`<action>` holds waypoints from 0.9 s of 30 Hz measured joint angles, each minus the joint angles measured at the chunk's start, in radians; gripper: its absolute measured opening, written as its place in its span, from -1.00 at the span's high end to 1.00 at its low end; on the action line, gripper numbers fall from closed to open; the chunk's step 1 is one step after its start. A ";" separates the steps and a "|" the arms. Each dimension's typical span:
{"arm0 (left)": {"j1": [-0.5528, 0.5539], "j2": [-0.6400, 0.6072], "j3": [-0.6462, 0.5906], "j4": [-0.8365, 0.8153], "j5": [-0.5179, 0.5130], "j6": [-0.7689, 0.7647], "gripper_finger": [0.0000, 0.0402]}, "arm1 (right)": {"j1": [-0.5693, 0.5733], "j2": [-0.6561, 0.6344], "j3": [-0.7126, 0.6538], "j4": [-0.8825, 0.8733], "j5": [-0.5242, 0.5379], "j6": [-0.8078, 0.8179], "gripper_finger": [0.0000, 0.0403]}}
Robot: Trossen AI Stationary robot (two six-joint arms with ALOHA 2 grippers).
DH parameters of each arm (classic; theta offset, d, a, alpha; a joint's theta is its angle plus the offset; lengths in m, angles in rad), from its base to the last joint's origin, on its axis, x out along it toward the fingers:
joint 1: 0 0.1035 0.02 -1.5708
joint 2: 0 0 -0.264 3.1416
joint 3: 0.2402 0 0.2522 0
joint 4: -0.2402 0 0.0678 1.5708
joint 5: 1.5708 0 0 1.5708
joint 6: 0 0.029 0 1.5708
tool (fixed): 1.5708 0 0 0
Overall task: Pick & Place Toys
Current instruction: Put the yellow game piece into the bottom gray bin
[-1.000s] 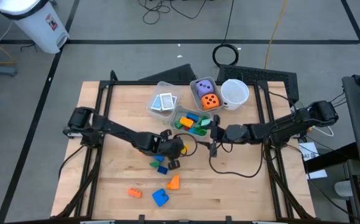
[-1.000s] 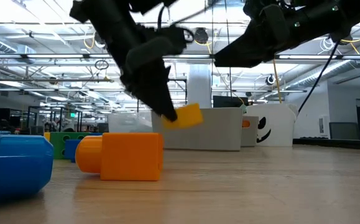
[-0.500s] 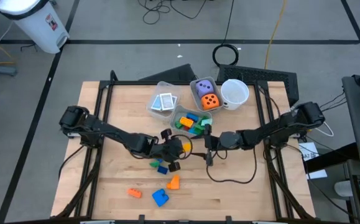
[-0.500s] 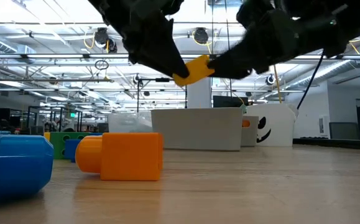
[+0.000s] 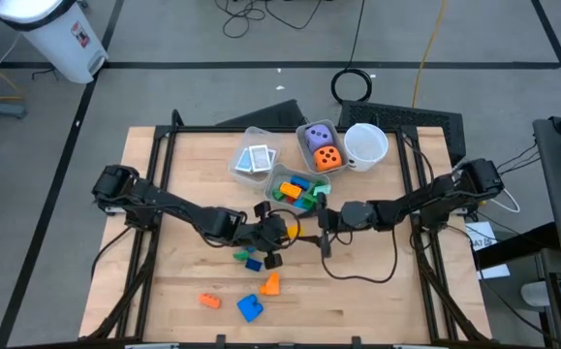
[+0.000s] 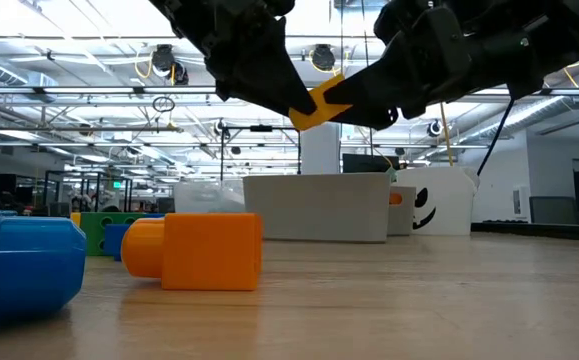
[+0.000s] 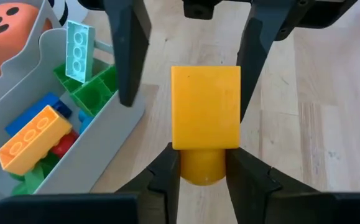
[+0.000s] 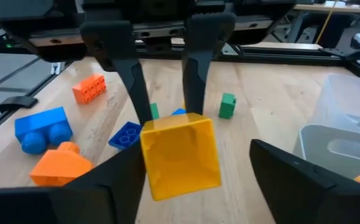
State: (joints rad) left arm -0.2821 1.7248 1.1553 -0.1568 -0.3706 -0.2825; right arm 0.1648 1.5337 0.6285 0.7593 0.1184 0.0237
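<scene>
yellow block (image 7: 205, 121) held above the table centre, its round stud end clamped between the fingers of the left gripper (image 7: 202, 169). the right gripper (image 8: 186, 165) faces it from the right with its fingers spread wide on either side of the block's square end, not closed on it. in the low view the yellow block hangs clear of the wood, where the two arms meet.

containers, far half of the table (image 5: 377, 301): one clear bin, two grey bins and one white cup (image 5: 365, 143). the bin of blocks (image 5: 282, 175), just beyond the grippers, holds a mixed heap of blue, green, orange and red blocks; their number cannot be told. the card bin (image 5: 241, 153), to its far left, holds white patterned cards (image 5: 256, 160). the die bin (image 5: 305, 129) holds two dice, purple die (image 5: 317, 138) farther, orange die (image 5: 328, 158) nearer. the cup stands just right of the die bin.

loose on the near table: orange flat block (image 5: 208, 301), blue block (image 5: 250, 308), orange studded block (image 5: 270, 283), and small blue and green pieces (image 5: 246, 258) near the left gripper.
</scene>
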 joint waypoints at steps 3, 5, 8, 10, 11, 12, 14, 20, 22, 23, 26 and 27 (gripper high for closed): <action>0.000 0.000 0.000 0.002 0.000 -0.007 0.47 | 0.000 0.000 0.000 0.001 -0.015 -0.007 -0.13; 0.000 0.000 0.000 0.005 0.001 -0.008 0.47 | 0.000 0.000 0.000 0.002 -0.043 -0.007 0.00; 0.003 0.000 0.000 0.009 0.003 -0.008 0.46 | 0.000 -0.001 0.000 0.001 -0.051 -0.009 0.23; 0.003 0.000 0.000 0.012 0.008 -0.008 0.45 | -0.002 -0.001 0.000 0.000 -0.068 -0.014 0.39; 0.002 0.000 0.000 0.013 0.009 -0.011 0.44 | -0.006 -0.001 0.000 0.000 -0.079 -0.020 0.46; 0.002 0.000 0.000 0.015 0.008 -0.011 0.41 | -0.007 -0.005 0.000 -0.002 -0.092 -0.026 0.52; 0.002 -0.008 0.000 0.017 0.005 0.002 0.34 | -0.008 -0.015 0.000 -0.006 -0.094 -0.043 0.56; 0.000 -0.137 0.000 -0.047 0.015 0.063 0.11 | -0.009 -0.101 0.000 -0.072 -0.062 -0.053 0.56; -0.005 -0.180 -0.024 -0.036 -0.010 0.063 0.06 | -0.009 -0.139 0.000 -0.112 -0.013 -0.052 0.52; -0.009 -0.199 -0.044 -0.030 -0.030 0.066 0.03 | -0.008 -0.156 0.000 -0.134 0.018 -0.049 0.51; -0.021 -0.255 -0.138 0.045 -0.084 0.069 -0.01 | -0.009 -0.190 0.000 -0.211 0.138 -0.038 0.51; -0.022 -0.271 -0.175 0.080 -0.095 0.066 -0.01 | -0.009 -0.191 0.000 -0.226 0.192 -0.037 0.52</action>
State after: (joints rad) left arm -0.3044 1.4543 0.9807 -0.0771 -0.4656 -0.2168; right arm 0.1555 1.3432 0.6287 0.5332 0.3103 -0.0130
